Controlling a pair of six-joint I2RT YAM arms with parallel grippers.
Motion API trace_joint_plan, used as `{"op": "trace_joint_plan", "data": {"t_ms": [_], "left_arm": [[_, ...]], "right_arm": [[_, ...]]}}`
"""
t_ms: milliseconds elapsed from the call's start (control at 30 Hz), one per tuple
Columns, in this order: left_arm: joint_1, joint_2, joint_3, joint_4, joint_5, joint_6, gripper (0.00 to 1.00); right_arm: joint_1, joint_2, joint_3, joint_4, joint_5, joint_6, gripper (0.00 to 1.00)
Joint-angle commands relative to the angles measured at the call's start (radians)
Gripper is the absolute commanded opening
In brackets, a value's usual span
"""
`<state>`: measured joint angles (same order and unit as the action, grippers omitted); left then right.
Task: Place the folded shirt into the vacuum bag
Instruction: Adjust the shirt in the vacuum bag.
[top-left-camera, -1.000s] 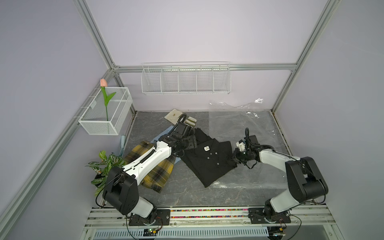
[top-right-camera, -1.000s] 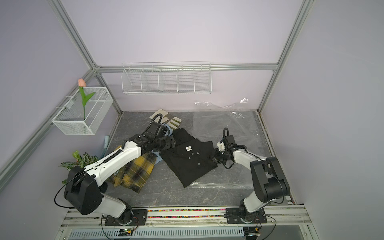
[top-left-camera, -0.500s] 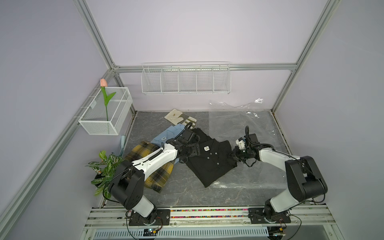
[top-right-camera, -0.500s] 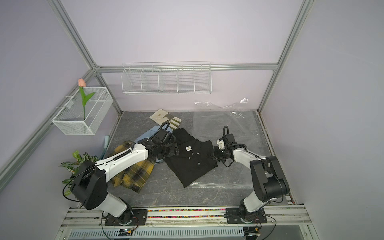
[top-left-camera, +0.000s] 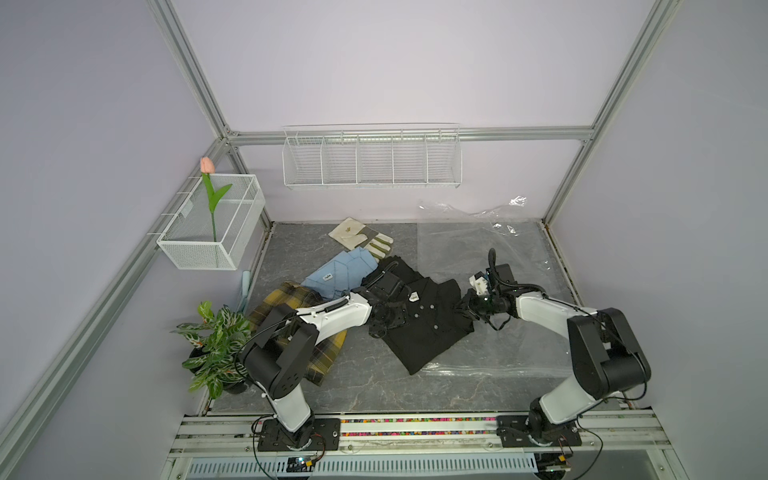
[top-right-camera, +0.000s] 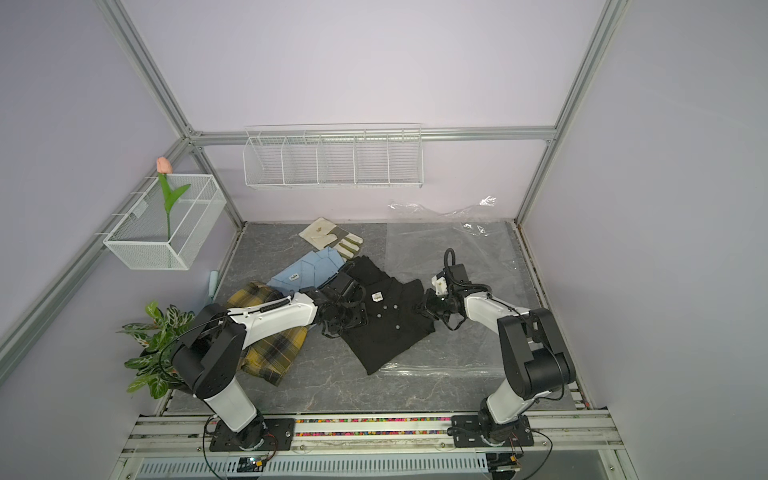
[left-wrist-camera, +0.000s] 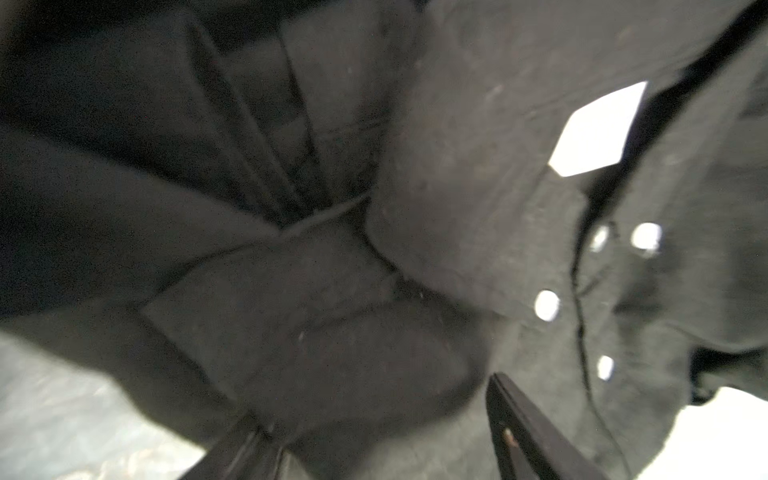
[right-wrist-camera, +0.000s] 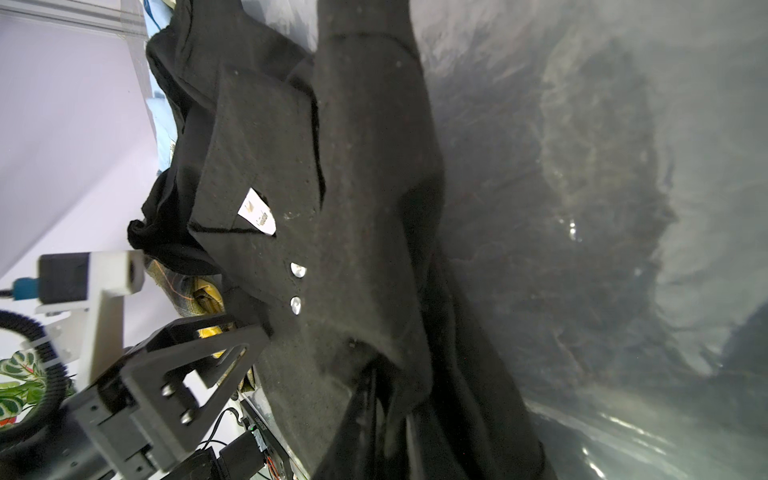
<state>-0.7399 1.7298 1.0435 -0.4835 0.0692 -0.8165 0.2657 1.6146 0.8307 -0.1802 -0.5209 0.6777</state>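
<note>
The folded shirt is black with pale buttons and a white label, lying mid-table with its right part over the vacuum bag, a clear sheet spread flat on the right. My left gripper stands open at the shirt's left edge, with a bulge of black cloth between its fingers. At the shirt's right edge my right gripper is shut on the fabric, which drapes over it and hides the fingertips.
A light blue folded shirt, a yellow plaid garment and a work glove lie left of and behind the black shirt. A potted plant stands front left. Wire baskets hang on the walls.
My left gripper has slid toward the front along the shirt's left edge and its jaws have narrowed a little. The right gripper stays at the shirt's right edge.
</note>
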Motion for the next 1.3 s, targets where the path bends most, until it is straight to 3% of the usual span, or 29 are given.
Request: {"op": "trace_joint_plan", "data": {"t_ms": [0,333,533,900,1267], "left_arm": [[-0.004,0.030,0.032,0.046,0.009,-0.016,0.68],[-0.004,0.090,0.081,0.072,0.019,0.040,0.40],[-0.004,0.112,0.158,0.055,0.016,0.108,0.29],[0.019,0.176,0.385,-0.047,0.011,0.240,0.25],[0.034,0.111,0.332,-0.081,-0.001,0.241,0.31]], "right_arm": [[0.007,-0.010,0.013,0.016,-0.019,0.003,0.17],[0.005,-0.058,0.000,0.008,-0.005,0.017,0.17],[-0.001,-0.116,-0.031,0.018,0.025,0.041,0.15],[0.013,-0.156,-0.048,0.028,0.007,0.080,0.15],[0.014,-0.098,-0.046,0.040,-0.001,0.071,0.15]]}}
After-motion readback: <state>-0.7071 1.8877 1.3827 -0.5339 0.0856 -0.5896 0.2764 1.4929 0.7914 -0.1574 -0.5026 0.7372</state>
